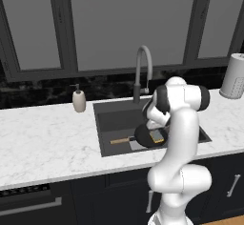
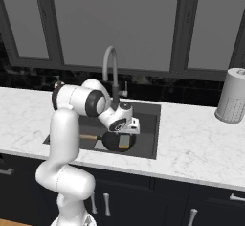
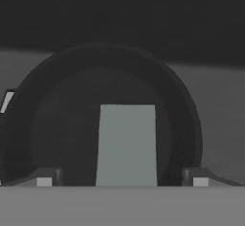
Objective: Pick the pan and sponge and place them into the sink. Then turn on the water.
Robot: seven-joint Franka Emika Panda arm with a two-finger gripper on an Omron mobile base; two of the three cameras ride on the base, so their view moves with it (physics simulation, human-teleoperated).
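The black pan [image 1: 143,136] lies on the floor of the dark sink [image 1: 107,119], its wooden handle [image 1: 120,141] pointing left. Inside the pan rests the sponge [image 1: 156,136], grey-green face up. In the right base view my gripper [image 2: 126,133] hangs just above the sponge [image 2: 124,141] and pan [image 2: 111,142]. In the hand view the sponge [image 3: 127,143] lies in the pan [image 3: 57,124], between my gripper's [image 3: 122,181] spread fingertips [image 3: 44,179], which touch nothing. No water falls from the grey arched faucet [image 1: 143,66].
A soap dispenser [image 1: 79,100] stands on the white marble counter left of the sink. A pale grey cylinder [image 2: 233,96] stands at the far right of the counter. Dark windows run behind the faucet [image 2: 111,72].
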